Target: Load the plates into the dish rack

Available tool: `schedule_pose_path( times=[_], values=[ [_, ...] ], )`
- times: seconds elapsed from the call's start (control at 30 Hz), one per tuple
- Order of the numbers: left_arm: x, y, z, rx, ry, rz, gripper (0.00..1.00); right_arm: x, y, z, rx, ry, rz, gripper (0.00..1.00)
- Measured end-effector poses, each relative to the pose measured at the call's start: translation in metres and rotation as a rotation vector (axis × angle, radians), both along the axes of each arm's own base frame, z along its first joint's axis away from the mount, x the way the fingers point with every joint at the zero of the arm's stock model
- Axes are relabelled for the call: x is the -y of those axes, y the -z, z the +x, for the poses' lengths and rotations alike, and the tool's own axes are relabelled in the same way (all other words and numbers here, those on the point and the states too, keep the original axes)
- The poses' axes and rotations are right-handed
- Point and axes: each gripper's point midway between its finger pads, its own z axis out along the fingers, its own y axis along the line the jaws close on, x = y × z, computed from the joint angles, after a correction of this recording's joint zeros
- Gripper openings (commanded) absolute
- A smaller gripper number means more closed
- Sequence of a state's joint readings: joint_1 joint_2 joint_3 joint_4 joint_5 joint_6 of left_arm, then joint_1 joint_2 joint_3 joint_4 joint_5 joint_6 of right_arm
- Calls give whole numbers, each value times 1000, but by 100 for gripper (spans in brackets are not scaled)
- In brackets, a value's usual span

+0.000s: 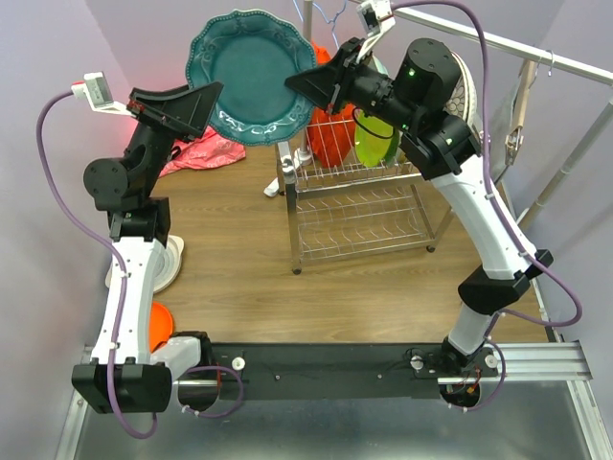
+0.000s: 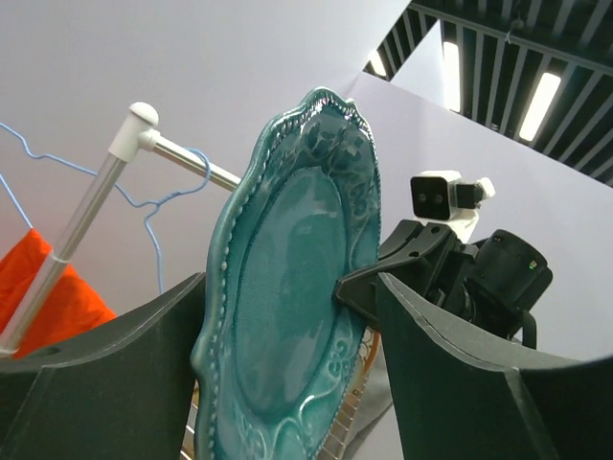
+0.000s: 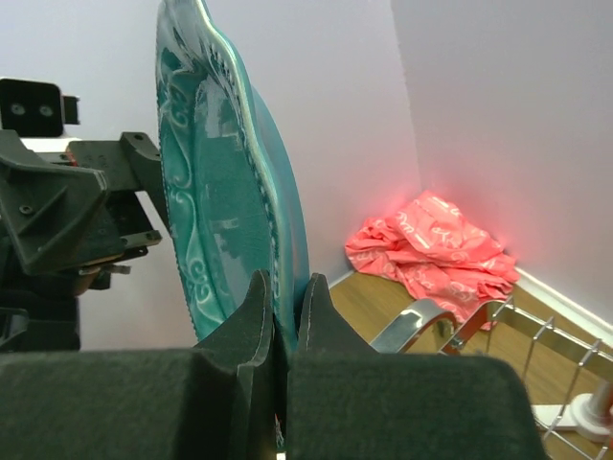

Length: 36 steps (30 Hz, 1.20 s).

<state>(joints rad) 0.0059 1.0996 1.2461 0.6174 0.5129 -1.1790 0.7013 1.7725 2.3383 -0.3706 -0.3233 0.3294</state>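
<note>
Glossy teal scalloped plate with embossed beaded rim, upright in mid-air near the chrome wire dish rack, right gripper pinching its edge, left gripper spread wide astride it

Both arms raised; right gripper clamped rim of teal scalloped plate, left gripper gaped astride opposite edge.

No legible text, label, brand, number or sign in any view. Pale printed marks on red-orange cloth visible from right wrist camera, too blurred to read as letters.
</note>
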Motion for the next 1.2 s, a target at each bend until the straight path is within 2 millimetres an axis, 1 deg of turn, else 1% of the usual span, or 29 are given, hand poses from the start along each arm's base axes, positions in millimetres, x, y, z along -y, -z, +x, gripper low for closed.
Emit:
schedule_pose_path(
  times=[0.13, 0.27, 0.43, 0.53, 0.67, 0.73, 0.87, 0.93, 1.0, 1.1, 1.2],
  values=[
    [-6, 1, 0, -10, -54, 8, 77, 5, -4, 3, 36, 38, -17, 0],
    [-18, 3, 0, -33, -148, 35, 77, 15, -9, 6, 82, 95, -41, 0],
    [-35, 3, -4, -50, -274, 68, 77, 39, -23, 10, 147, 213, -57, 0],
    [-42, 2, -12, -50, -321, 80, 77, 58, -29, 10, 178, 296, -72, 0],
    [-47, 6, -26, -52, -366, 92, 78, 88, -32, 6, 208, 403, -106, 0],
    [-48, 10, -30, -59, -377, 97, 78, 101, -32, 5, 224, 454, -129, 0],
    [-53, 25, -32, -92, -408, 103, 78, 118, -33, 10, 245, 540, -167, 0],
    [-54, 34, -32, -113, -416, 105, 78, 123, -30, 13, 247, 575, -190, 0],
    [-56, 42, -30, -136, -421, 105, 78, 130, -24, 17, 246, 618, -238, 0],
    [-57, 53, -27, -166, -426, 105, 78, 135, -16, 20, 247, 656, -290, 0],
    [-59, 64, -22, -197, -432, 106, 78, 134, -13, 18, 259, 680, -330, 0]
  ],
)
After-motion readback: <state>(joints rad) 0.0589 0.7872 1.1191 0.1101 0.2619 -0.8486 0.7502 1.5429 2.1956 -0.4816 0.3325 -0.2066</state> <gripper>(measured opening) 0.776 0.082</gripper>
